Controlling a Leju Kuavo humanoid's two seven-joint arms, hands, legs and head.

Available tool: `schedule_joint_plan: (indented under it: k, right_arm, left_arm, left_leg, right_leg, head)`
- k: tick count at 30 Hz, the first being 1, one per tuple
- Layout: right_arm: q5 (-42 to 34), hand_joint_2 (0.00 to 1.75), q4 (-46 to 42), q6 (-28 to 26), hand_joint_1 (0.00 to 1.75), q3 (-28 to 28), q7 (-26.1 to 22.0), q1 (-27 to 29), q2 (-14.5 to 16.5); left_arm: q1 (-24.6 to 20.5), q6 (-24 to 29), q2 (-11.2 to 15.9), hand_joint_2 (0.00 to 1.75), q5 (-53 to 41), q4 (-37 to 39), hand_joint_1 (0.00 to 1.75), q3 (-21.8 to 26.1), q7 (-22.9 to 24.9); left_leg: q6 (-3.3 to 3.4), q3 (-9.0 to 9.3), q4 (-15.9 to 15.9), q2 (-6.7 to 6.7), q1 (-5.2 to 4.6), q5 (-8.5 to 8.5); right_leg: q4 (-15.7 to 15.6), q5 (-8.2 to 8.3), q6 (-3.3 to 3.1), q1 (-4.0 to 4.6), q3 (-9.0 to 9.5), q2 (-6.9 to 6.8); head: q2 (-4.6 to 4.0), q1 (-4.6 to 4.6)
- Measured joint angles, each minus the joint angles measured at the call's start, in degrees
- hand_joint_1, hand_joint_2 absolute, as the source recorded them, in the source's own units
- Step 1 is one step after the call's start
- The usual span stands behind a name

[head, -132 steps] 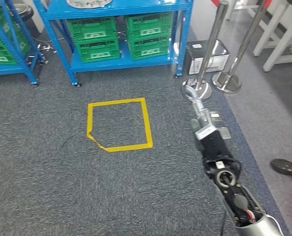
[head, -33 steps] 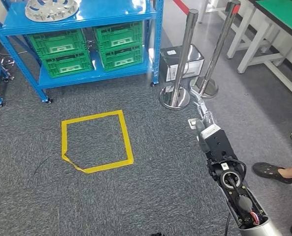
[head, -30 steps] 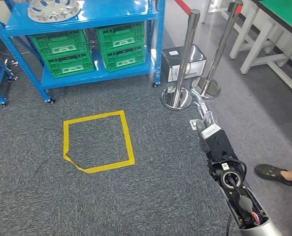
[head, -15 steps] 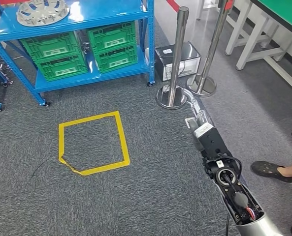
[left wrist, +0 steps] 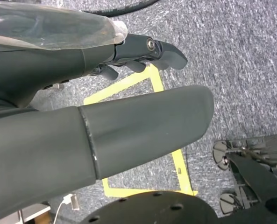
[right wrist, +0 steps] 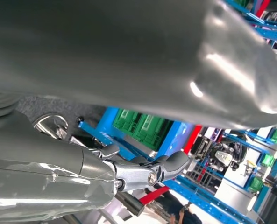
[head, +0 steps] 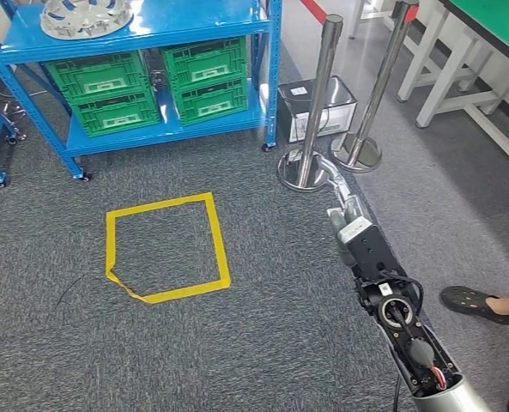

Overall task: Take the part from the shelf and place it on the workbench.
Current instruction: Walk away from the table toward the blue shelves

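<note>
The part (head: 86, 15), a round silver disc with spokes, lies on the top board of the blue shelf (head: 173, 24) at the far left in the head view. The green-topped workbench (head: 498, 19) stands at the far right. My right arm reaches forward over the carpet, and my right hand (head: 342, 209) hangs low near the stanchion bases, far from the shelf. Its fingers (right wrist: 154, 170) are stretched out with nothing in them. My left hand (left wrist: 144, 116) points down at the carpet, its fingers (left wrist: 158, 49) straight and apart, holding nothing.
Green crates (head: 154, 81) fill the shelf's lower boards. Two chrome stanchions (head: 316, 103) and a black box (head: 316, 107) stand between shelf and workbench. A yellow tape square (head: 164, 249) marks the carpet. A person's shoe (head: 471, 302) is at the right.
The camera has swung, so the whole scene has shifted; the part on the shelf top is still in view. My right arm keeps its stretched-out pose.
</note>
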Motion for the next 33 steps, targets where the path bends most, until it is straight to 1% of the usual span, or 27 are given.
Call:
schedule_joint_plan:
  k: [5, 18, 19, 20, 21, 22, 23, 24, 25, 26, 27, 28, 29, 30, 31, 32, 33]
  right_arm:
    - [0.08, 0.0, 0.0, 0.45, 0.0, 0.03, 0.22, 0.0, 0.0]
    - [0.83, 0.0, 0.0, 1.45, 0.0, 0.14, 0.65, -0.04, 0.0]
    - [0.91, 0.0, -0.01, 1.45, 0.0, 0.14, 0.66, -0.05, 0.0]
    - [0.96, 0.0, -0.04, 1.48, 0.0, 0.15, 0.69, -0.08, 0.0]
    - [0.97, 0.0, -0.13, 1.53, 0.0, 0.16, 0.72, -0.12, 0.0]
    - [0.99, 0.0, -0.21, 1.58, 0.0, 0.18, 0.73, -0.2, 0.0]
    - [0.99, 0.0, -0.28, 1.64, 0.0, 0.21, 0.74, -0.32, 0.0]
    - [0.98, 0.0, -0.31, 1.67, 0.0, 0.23, 0.76, -0.41, 0.0]
    - [0.98, 0.0, -0.27, 1.7, 0.0, 0.26, 0.79, -0.47, 0.0]
    - [0.97, 0.0, -0.22, 1.77, 0.0, 0.3, 0.83, -0.48, 0.0]
    - [0.97, 0.0, -0.17, 1.86, 0.0, 0.35, 0.89, -0.45, 0.0]
    - [0.97, 0.0, -0.13, 1.94, 0.0, 0.4, 0.92, -0.43, 0.0]
    - [0.97, 0.0, -0.1, 2.02, 0.0, 0.45, 0.95, -0.43, 0.0]
    - [0.97, 0.0, -0.07, 2.05, 0.0, 0.48, 0.99, -0.44, 0.0]
    - [0.96, 0.0, 0.02, 2.05, 0.0, 0.51, 1.02, -0.47, 0.0]
    - [0.94, 0.0, 0.09, 2.06, 0.0, 0.56, 1.04, -0.5, 0.0]
    - [0.91, 0.0, 0.17, 2.09, 0.0, 0.61, 1.08, -0.48, 0.0]
  left_arm:
    - [0.0, -0.07, 0.0, 0.0, 0.1, 0.0, 0.0, 0.0, 0.0]
    - [0.0, -0.13, -0.02, 0.0, 0.26, 0.0, 0.0, 0.0, 0.0]
    - [0.0, -0.13, 0.01, 0.0, 0.26, 0.0, 0.0, 0.01, 0.0]
    - [-0.02, -0.13, 0.03, 0.0, 0.27, 0.0, 0.0, 0.01, 0.0]
    - [-0.01, -0.13, 0.02, 0.0, 0.27, 0.0, 0.0, 0.02, -0.01]
    - [-0.02, -0.13, -0.03, 0.0, 0.28, 0.0, 0.0, 0.02, -0.01]
    - [-0.03, -0.13, -0.1, 0.0, 0.28, 0.0, 0.0, 0.01, -0.02]
    - [-0.04, -0.13, -0.17, 0.0, 0.28, 0.0, 0.0, 0.01, -0.02]
    - [-0.06, -0.13, -0.21, 0.0, 0.28, 0.0, 0.0, 0.01, -0.03]
    - [-0.06, -0.13, -0.2, 0.0, 0.28, 0.0, 0.0, 0.01, -0.04]
    - [-0.03, -0.14, -0.21, 0.0, 0.28, 0.0, 0.0, 0.01, -0.05]
    - [0.01, -0.16, -0.22, 0.0, 0.28, 0.0, 0.0, 0.0, -0.08]
    - [0.05, -0.19, -0.23, 0.0, 0.28, 0.0, 0.0, 0.01, -0.1]
    - [0.06, -0.23, -0.26, 0.0, 0.28, 0.0, 0.0, 0.01, -0.13]
    - [0.03, -0.27, -0.1, 0.0, 0.28, 0.02, 0.0, 0.01, -0.15]
    - [-0.03, -0.3, -0.01, 0.0, 0.28, 0.04, 0.0, 0.01, -0.18]
    - [-0.07, -0.32, 0.07, 0.0, 0.28, 0.05, 0.0, 0.01, -0.21]
  left_leg:
    - [0.06, 0.0, 0.01, 0.0, 0.01, 0.03]
    - [0.08, 0.02, -0.05, 0.0, 0.09, 0.08]
    - [0.26, 0.0, -0.01, -0.01, 0.02, 0.03]
    - [0.6, 0.14, -0.32, -0.02, -0.01, 0.11]
    - [0.95, 0.57, -1.08, -0.01, 0.17, 0.39]
    - [1.39, 1.13, -2.04, -0.02, 0.37, 0.75]
    - [1.66, 1.71, -3.09, -0.02, 0.67, 1.2]
    - [1.75, 2.15, -3.78, -0.04, 0.94, 1.53]
    - [1.82, 2.29, -4.01, -0.12, 1.01, 1.63]
    - [1.74, 2.3, -4.02, -0.25, 1.09, 1.64]
    - [1.56, 2.3, -3.92, -0.52, 1.21, 1.56]
    - [1.27, 2.29, -3.7, -0.88, 1.41, 1.41]
    - [0.83, 2.28, -3.29, -1.33, 1.73, 1.18]
    - [0.24, 2.22, -2.67, -1.83, 2.08, 0.83]
    - [-0.38, 2.05, -2.0, -2.34, 2.33, 0.44]
    - [-1.0, 1.77, -1.25, -2.78, 2.45, 0.09]
    - [-1.53, 1.46, -0.79, -3.17, 2.46, -0.07]
  right_leg:
    - [-0.01, 0.04, 0.14, 0.0, -0.01, 0.0]
    - [0.03, 0.04, 0.13, 0.11, -0.01, 0.0]
    - [-0.15, 0.12, 0.29, 0.04, 0.04, -0.03]
    - [-0.48, 0.24, 0.54, 0.02, 0.21, -0.07]
    - [-0.68, 0.27, 0.78, -0.03, 0.4, -0.12]
    - [-0.36, -0.09, 1.05, -0.04, 0.33, -0.1]
    - [1.29, -1.15, 1.19, 0.02, -0.33, -0.01]
    - [4.23, -2.74, 1.3, -0.05, -1.66, 0.1]
    - [8.11, -4.6, 1.51, -0.17, -3.55, 0.22]
    - [11.95, -6.1, 1.77, -0.45, -5.47, 0.27]
    - [14.33, -6.62, 2.09, -0.8, -6.75, 0.27]
    - [14.57, -5.98, 2.48, -1.18, -7.01, 0.26]
    - [12.35, -4.23, 2.93, -1.61, -6.0, 0.29]
    - [8.34, -2.01, 3.48, -2.11, -4.07, 0.58]
    - [4.71, -0.59, 4.07, -2.4, -2.22, 1.49]
    - [2.01, 0.22, 4.16, -2.61, -0.86, 2.21]
    - [0.84, 0.27, 3.97, -2.61, -0.31, 2.81]
  head:
    - [0.0, -0.02]
    - [0.0, -0.08]
    - [0.0, -0.09]
    - [0.0, -0.13]
    - [0.0, -0.19]
    - [0.0, -0.18]
    - [0.0, -0.1]
    - [0.0, 0.07]
    - [0.0, 0.35]
    - [0.0, 0.57]
    - [0.0, 0.72]
    - [0.0, 0.79]
    - [0.0, 0.79]
    - [0.0, 0.81]
    - [0.0, 0.96]
    - [0.0, 1.19]
    - [0.0, 1.28]
